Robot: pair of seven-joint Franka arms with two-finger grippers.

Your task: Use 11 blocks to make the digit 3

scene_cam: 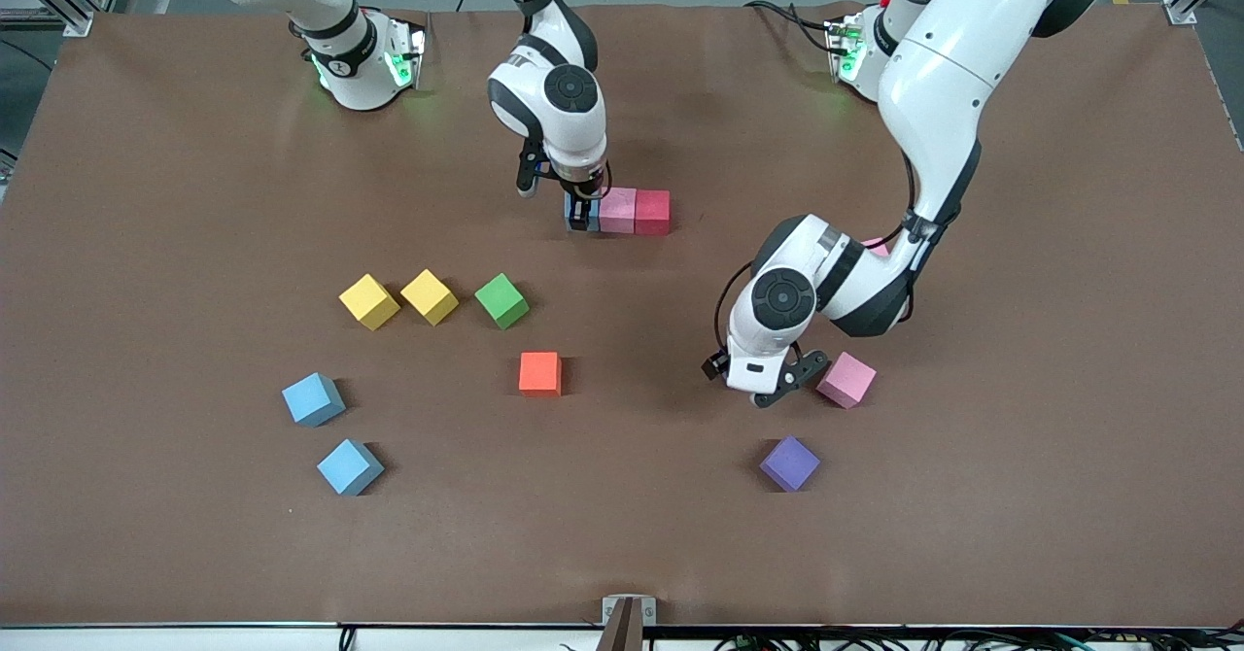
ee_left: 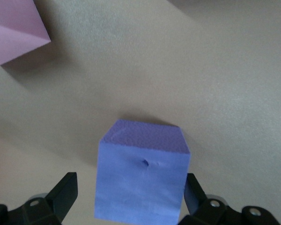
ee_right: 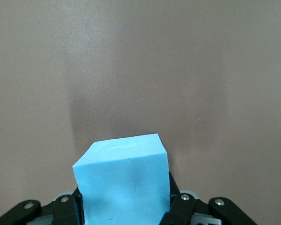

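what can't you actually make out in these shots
- Front view: the right tool covers most of the light blue block it grips, so contact with the table is unclear.
- Front view: the left arm hides all but a corner of a pink thing.
- Left wrist view: the loose pink cube is cut off by the frame edge.

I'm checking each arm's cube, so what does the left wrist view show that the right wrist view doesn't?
Only the left wrist view shows a purple cube on the table between the left gripper's open fingers, which do not touch it, plus a corner of a pink cube nearby. Only the right wrist view shows a light blue cube clamped in the right gripper. Both show one cube between black fingers over the same brown table.
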